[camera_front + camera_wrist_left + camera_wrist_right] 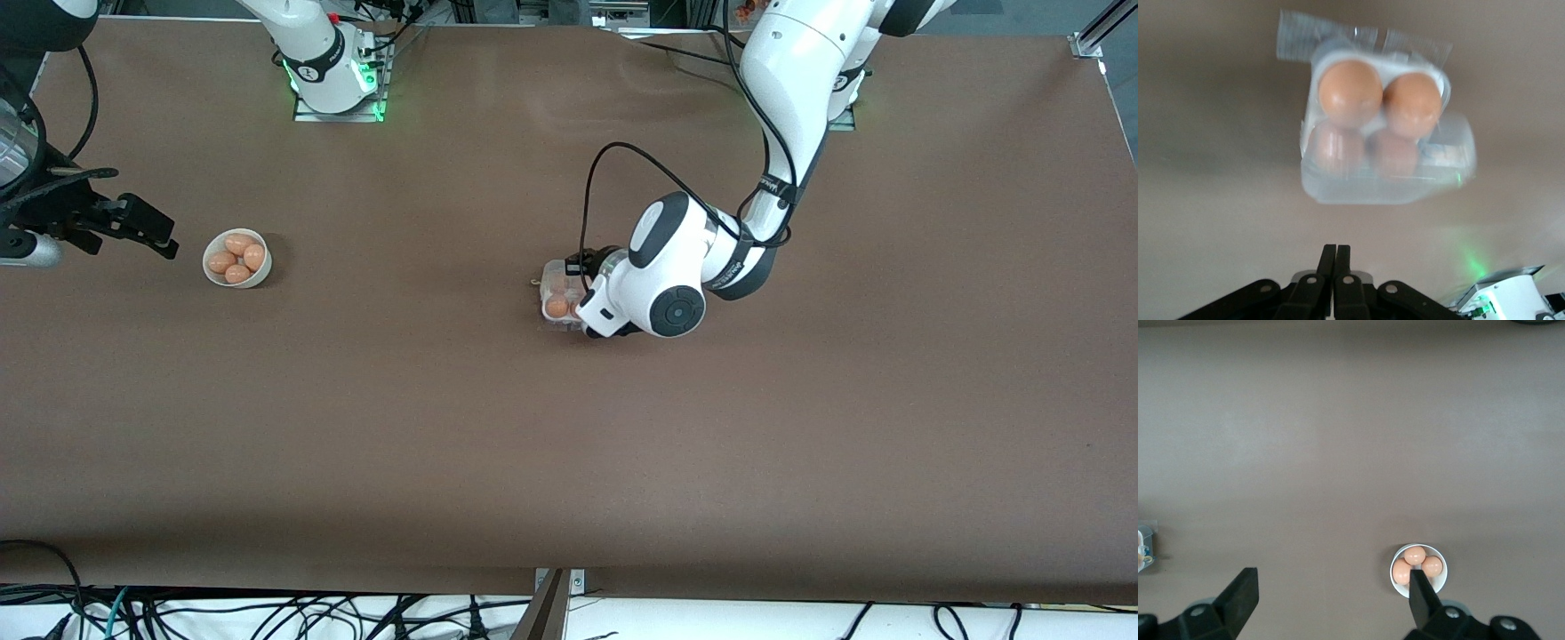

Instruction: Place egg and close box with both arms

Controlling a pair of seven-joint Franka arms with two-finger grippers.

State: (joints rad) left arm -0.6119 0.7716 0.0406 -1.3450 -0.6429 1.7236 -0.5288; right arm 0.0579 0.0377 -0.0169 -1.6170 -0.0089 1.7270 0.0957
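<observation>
The box [1386,137] is a clear plastic carton lying mid-table [558,298]. Two tan eggs [1350,93] show bare in it, and two more sit blurred under its transparent lid [1431,170], which leans partway over them. My left gripper [1336,249] is shut with nothing between its fingers, held just off the lid's edge. From the front, the left arm's wrist [662,277] covers part of the box. My right gripper [1333,588] hangs open and empty over the right arm's end of the table [164,238], beside the bowl.
A round cream bowl [212,275] holds several tan eggs [238,244]; it also shows by one right finger [1442,582]. Black cables trail from both arms. The brown table [569,462] is bare nearer the camera.
</observation>
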